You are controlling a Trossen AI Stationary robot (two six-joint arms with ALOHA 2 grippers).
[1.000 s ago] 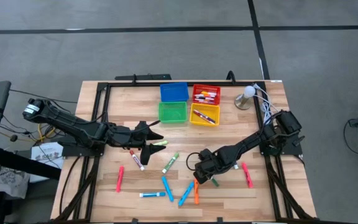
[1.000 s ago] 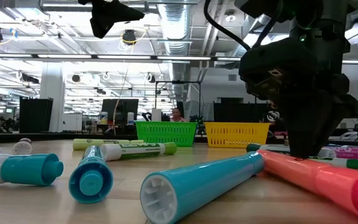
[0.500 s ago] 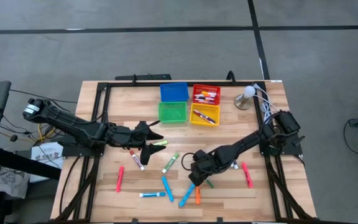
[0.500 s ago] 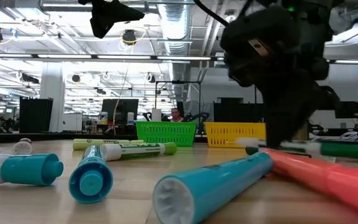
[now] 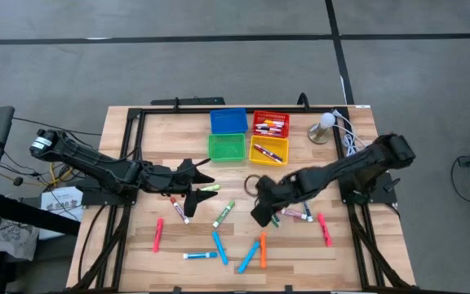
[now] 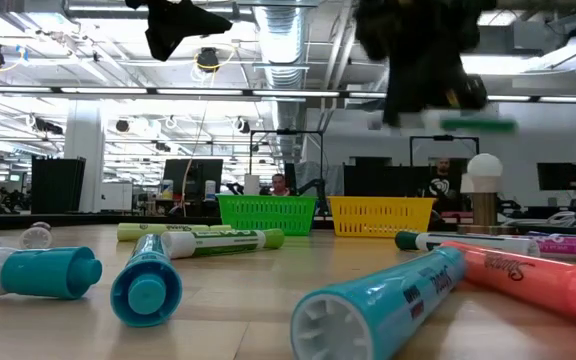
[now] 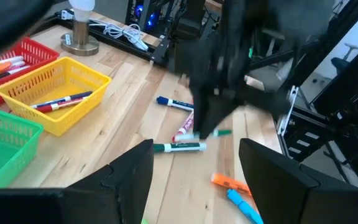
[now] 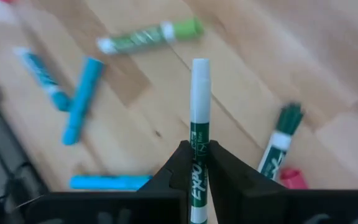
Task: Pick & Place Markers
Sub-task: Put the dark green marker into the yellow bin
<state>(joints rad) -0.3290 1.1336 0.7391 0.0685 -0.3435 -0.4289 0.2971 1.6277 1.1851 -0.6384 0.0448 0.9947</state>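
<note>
Wooden table (image 5: 145,253): pale planks inside a dark frame; markers lie loose across the near half.
Left gripper (image 5: 205,184): over the table's left-centre, fingers spread wide with nothing between them; a yellow-green marker (image 5: 210,188) lies just beside its tips.
Red-capped marker (image 5: 178,209): on the table just below the left gripper.
Pink marker (image 5: 157,234): alone toward the near-left part of the table.
Green marker (image 5: 223,213): lying at a slant between the two grippers.
Blue markers (image 5: 219,247): a loose cluster of three near the front edge, with an orange marker (image 5: 263,250) just to their right.
Bins: blue bin (image 5: 228,121) and green bin (image 5: 227,149) at the far centre, red bin (image 5: 271,124) and yellow bin (image 5: 269,151) to their right; the red and yellow ones hold markers.
Right gripper (image 5: 259,215): raised above the table's centre, fingers clamped on a dark-green marker (image 8: 198,124).
Dark-green marker: white body with green print, sticking straight out past the fingertips, clear of the wood in the low view.
Right of the gripper: another dark-green-capped marker (image 8: 279,143) and a second pink marker (image 5: 325,229) lie on the table.
Lamp (image 5: 324,126): at the far right corner, a white bulb on a round base.
</note>
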